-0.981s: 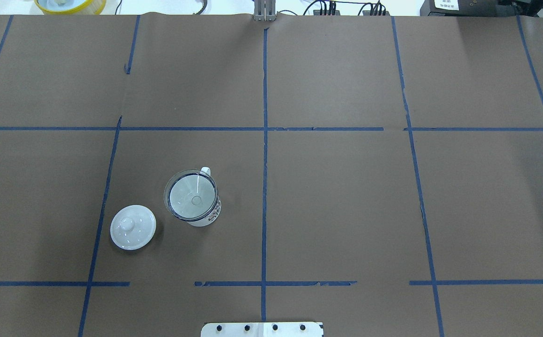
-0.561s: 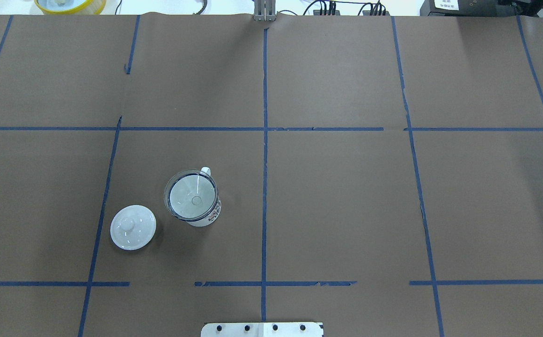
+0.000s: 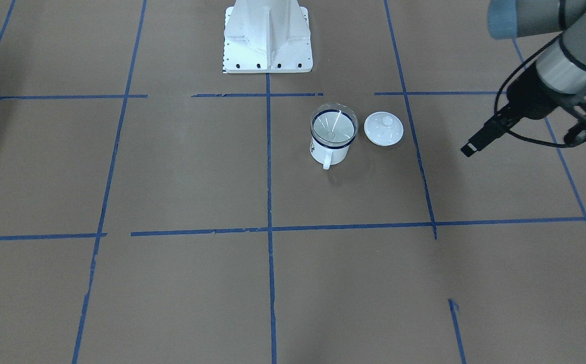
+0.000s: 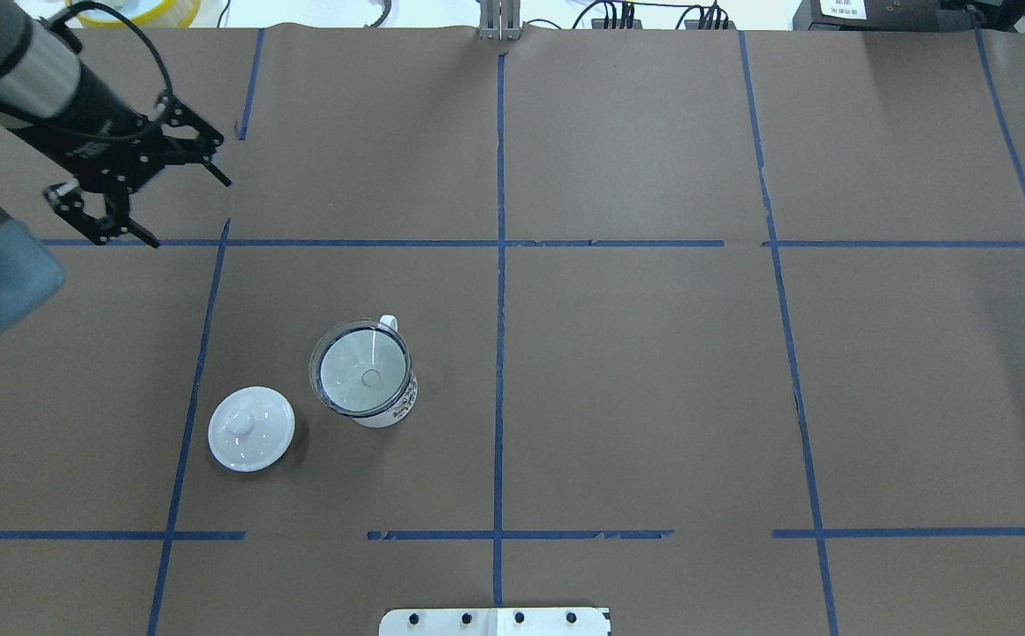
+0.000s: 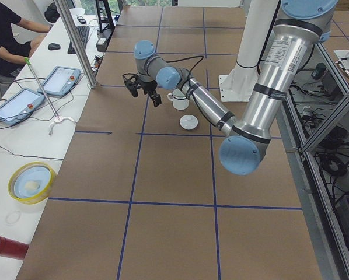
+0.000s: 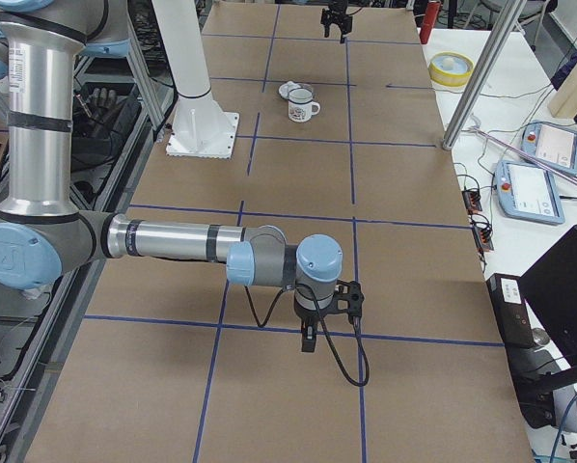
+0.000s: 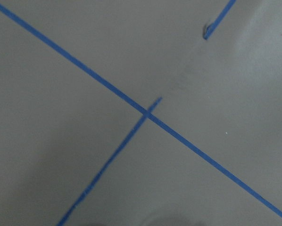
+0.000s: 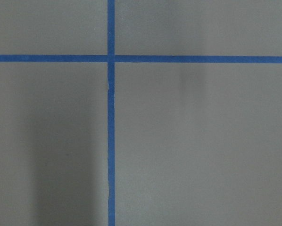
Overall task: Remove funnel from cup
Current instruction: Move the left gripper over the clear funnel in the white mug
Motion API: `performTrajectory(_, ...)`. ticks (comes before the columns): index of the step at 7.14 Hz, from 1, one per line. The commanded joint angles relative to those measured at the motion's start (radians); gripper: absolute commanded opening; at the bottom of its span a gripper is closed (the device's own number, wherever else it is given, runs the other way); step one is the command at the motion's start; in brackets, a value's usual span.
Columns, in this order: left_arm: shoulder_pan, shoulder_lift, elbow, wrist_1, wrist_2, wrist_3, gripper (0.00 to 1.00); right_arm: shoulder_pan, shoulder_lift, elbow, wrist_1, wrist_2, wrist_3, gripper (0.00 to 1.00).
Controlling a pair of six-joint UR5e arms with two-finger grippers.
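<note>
We are hanging our left gripper (image 4: 192,213) over the far left part of the table (image 4: 654,380). Its jaws are spread wide and holding nothing. From the cup it is lying at about ten o'clock in the overhead view and well apart from it. Its wrist camera is showing only brown paper and crossing blue tape (image 7: 145,113), so the cup is not yet in its sight.

Moving rightward, the lid (image 4: 251,429) is resting knob up on the table, just beside the cup at about eight o'clock, and it is no part of our job.

Next, the cup (image 4: 396,408) is standing upright with its handle (image 4: 387,322) pointing to roughly twelve o'clock. The funnel (image 4: 362,375) is sitting in its mouth, the clear cone covering the dark rim and the spout pointing down inside. Nothing is touching either one.

Our right gripper (image 6: 309,340) is showing only in the right side view, low over the table's right end and far from the cup. We can tell from there that its jaws are apart, and its wrist camera is showing only paper and tape.

So we are judging the task as barely begun, with no part of the removal done. We are reckoning that the left gripper is the one to bring over the cup. It would close on the funnel's rim, lift it straight up until the spout is clearing the rim, and set it on the table.
</note>
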Motion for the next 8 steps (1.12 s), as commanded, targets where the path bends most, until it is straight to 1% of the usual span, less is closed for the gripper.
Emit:
performTrajectory(1, 0.172, -0.120, 0.008, 0.041, 0.174, -0.297, 1.00, 0.000, 0.000, 0.000, 0.000, 0.000, 0.000, 1.00)
performTrajectory(2, 0.215, -0.152, 0.022, 0.094, 0.206, -0.317, 1.00, 0.000, 0.000, 0.000, 0.000, 0.000, 0.000, 1.00)
performTrajectory(3, 0.247, -0.204, 0.069, 0.138, 0.237, -0.323, 1.00, 0.000, 0.000, 0.000, 0.000, 0.000, 0.000, 1.00)
performTrajectory(4, 0.314, -0.237, 0.139, 0.140, 0.310, -0.328, 1.00, 0.000, 0.000, 0.000, 0.000, 0.000, 0.000, 1.00)
performTrajectory(5, 0.323, -0.261, 0.175, 0.139, 0.323, -0.330, 0.99, 0.000, 0.000, 0.000, 0.000, 0.000, 0.000, 1.00)
performTrajectory(6, 0.330, -0.292, 0.234, 0.137, 0.324, -0.330, 0.98, 0.000, 0.000, 0.000, 0.000, 0.000, 0.000, 1.00)
performTrajectory(7, 0.349, -0.291, 0.239, 0.136, 0.323, -0.330, 0.96, 0.000, 0.000, 0.000, 0.000, 0.000, 0.000, 1.00)
performTrajectory(8, 0.376, -0.286, 0.240, 0.137, 0.324, -0.331, 0.91, 0.000, 0.000, 0.000, 0.000, 0.000, 0.000, 1.00)
